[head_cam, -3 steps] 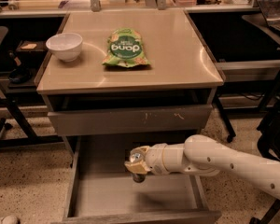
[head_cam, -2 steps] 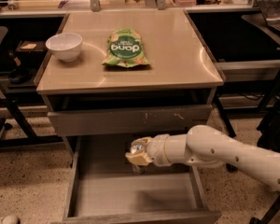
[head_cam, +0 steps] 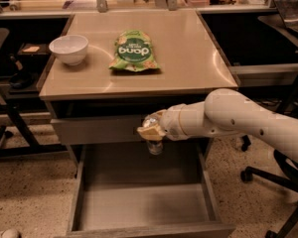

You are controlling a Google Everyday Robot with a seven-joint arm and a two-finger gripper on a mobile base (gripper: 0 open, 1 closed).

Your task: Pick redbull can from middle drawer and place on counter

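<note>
The gripper (head_cam: pixel 151 131) is clamped on the can (head_cam: pixel 155 147), holding it in the air over the twelve o'clock end of the open drawer (head_cam: pixel 139 207). On the counter (head_cam: pixel 188 58) a bag (head_cam: pixel 134 51) lies near the centre, with a bowl (head_cam: pixel 68 48) at nine o'clock.

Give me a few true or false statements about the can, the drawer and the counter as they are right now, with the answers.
1. The gripper holds the can over the open drawer. True.
2. The can stands on the counter. False: it is in the gripper, below the counter's edge.
3. A bowl and a green bag sit on the counter. True.
4. The bowl is right of the bag. False: it is to the left.
</note>
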